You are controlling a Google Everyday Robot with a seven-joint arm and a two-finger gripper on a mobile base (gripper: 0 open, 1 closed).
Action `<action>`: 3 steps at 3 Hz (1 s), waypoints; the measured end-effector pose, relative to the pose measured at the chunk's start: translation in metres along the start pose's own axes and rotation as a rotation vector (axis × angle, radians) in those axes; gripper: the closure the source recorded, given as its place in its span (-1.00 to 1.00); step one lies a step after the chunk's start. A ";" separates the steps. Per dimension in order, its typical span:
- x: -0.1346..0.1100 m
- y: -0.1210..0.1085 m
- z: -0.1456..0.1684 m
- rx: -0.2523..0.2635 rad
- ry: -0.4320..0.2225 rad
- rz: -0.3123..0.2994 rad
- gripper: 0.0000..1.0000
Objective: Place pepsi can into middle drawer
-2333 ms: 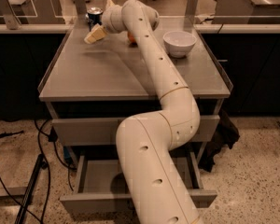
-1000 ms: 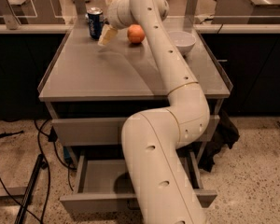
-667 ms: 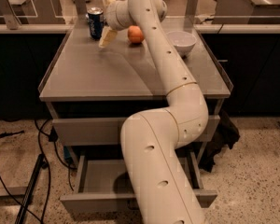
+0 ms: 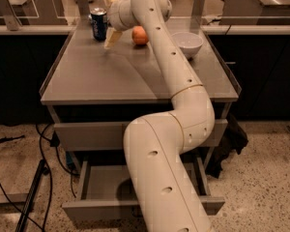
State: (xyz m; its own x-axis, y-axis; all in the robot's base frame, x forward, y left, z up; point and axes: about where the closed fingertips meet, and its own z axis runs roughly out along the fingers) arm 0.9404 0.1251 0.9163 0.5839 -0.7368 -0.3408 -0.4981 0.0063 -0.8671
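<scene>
Little shift since before: end effector (image 4: pixel 108 18) open beside pepsi can (image 4: pixel 99 24), middle drawer (image 4: pixel 89 210) half behind arm (image 4: pixel 183 95).

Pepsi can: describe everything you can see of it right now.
The pepsi can is dark blue with pale lettering and a silver top, and looks like metal. It stands upright at the far left corner of the table, not yet in any drawer. The gripper is just to its right with its fingers spread. Whether a finger touches the can is unclear.
</scene>
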 end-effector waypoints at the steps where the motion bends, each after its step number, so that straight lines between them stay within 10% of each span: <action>1: -0.003 -0.002 0.001 -0.014 0.021 -0.209 -1.00; 3: -0.003 -0.008 -0.002 -0.019 0.049 -0.589 -1.00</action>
State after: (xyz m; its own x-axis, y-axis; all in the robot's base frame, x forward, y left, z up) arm 0.9414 0.1256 0.9252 0.7358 -0.6427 0.2134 -0.1107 -0.4250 -0.8984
